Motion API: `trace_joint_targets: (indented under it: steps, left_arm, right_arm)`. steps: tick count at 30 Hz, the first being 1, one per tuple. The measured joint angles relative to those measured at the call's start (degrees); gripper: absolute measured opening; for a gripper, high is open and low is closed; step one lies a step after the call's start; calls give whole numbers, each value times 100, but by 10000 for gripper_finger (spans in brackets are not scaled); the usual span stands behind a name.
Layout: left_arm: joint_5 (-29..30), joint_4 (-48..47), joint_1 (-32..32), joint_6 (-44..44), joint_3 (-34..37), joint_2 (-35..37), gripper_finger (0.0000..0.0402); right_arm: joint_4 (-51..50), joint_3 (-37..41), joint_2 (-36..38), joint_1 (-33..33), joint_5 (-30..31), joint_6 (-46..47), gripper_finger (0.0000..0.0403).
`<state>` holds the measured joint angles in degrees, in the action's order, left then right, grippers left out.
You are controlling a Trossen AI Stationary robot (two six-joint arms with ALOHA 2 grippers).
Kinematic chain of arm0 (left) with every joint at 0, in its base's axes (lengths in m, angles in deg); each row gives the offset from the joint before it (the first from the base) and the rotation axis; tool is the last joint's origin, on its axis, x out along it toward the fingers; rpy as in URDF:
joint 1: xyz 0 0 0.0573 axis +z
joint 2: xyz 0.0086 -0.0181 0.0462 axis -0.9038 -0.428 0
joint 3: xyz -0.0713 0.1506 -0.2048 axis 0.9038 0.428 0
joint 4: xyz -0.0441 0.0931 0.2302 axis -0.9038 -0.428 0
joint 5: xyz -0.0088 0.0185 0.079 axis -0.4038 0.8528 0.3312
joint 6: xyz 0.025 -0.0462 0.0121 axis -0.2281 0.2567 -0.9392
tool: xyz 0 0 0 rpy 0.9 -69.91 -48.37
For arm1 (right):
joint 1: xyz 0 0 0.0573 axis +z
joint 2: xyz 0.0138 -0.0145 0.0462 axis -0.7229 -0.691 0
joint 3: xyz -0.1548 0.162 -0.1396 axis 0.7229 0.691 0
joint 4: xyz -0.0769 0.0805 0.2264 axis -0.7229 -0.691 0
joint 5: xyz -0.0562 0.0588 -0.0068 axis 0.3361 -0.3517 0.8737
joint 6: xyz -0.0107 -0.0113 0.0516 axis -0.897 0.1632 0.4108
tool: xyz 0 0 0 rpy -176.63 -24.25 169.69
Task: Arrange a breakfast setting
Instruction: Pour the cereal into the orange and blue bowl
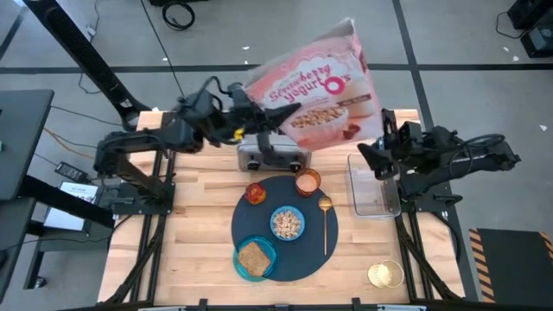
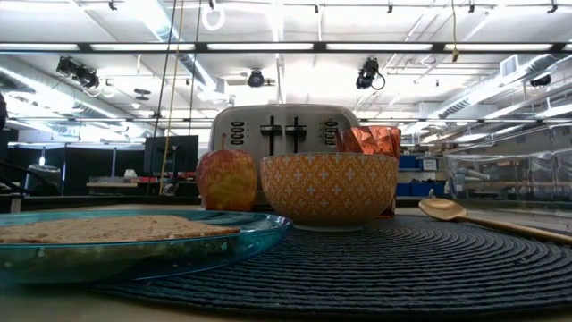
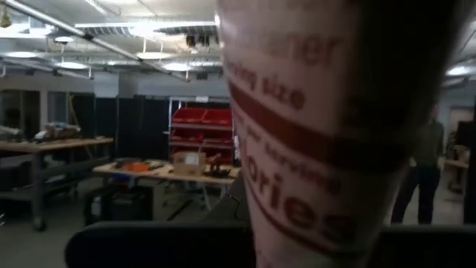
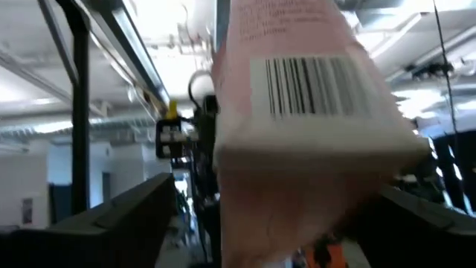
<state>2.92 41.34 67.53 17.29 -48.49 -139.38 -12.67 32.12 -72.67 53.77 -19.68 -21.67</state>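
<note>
Two grippers flank the cereal box above the toaster: left gripper clenched on its edge, right gripper released; light, crushable, best held low.

pink cereal box, chrome toaster, clear tray

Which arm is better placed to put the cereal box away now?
Left, probably. The left gripper is shut on the cereal box; the right gripper is open beside it.
</note>
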Motion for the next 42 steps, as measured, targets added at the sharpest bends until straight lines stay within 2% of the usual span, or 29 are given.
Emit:
trace_joint_targets:
  steps: [3, 7, 12, 17, 21, 24, 31, 33, 36, 42]
  left_arm:
    - [7, -502, 59, -23, 0, 273, 6]
    - [106, -1447, 81, -63, 0, 669, 6]
    - [853, -2923, 83, -172, -4, 1264, 6]
    - [1596, -4578, 77, 216, -7, 1709, 6]
    - [2178, -5857, 76, 615, -7, 1951, 5]
    - [2882, -6946, 77, 1028, -4, 2066, 5]
    - [4519, -8944, 84, 2691, 46, 2369, 6]
    - [4868, -9066, 84, 3105, 317, 2597, 7]
    - [5184, -8893, 84, 3591, 1081, 2968, 8]
    - [5821, -7687, 81, 3725, 2891, 3475, 9]
  right_arm:
    - [-424, 0, 155, -1, 148, -45, 395]
    - [-938, 1, 332, 1, 283, -78, 392]
    - [-1498, 0, 409, 140, 284, 55, 390]
    - [-1649, 0, 329, 528, 429, 153, 389]
    - [-1597, 0, 188, 840, 902, 177, 389]
    - [-1341, 0, -5, 1050, 1314, 160, 389]
    - [157, -2, -1015, 1375, 2230, -59, 389]
    - [644, -8, -1379, 1439, 2463, -185, 388]
    - [1076, -225, -1909, 1523, 2754, -354, 385]
    - [1219, -970, -2751, 1637, 2923, -789, 378]
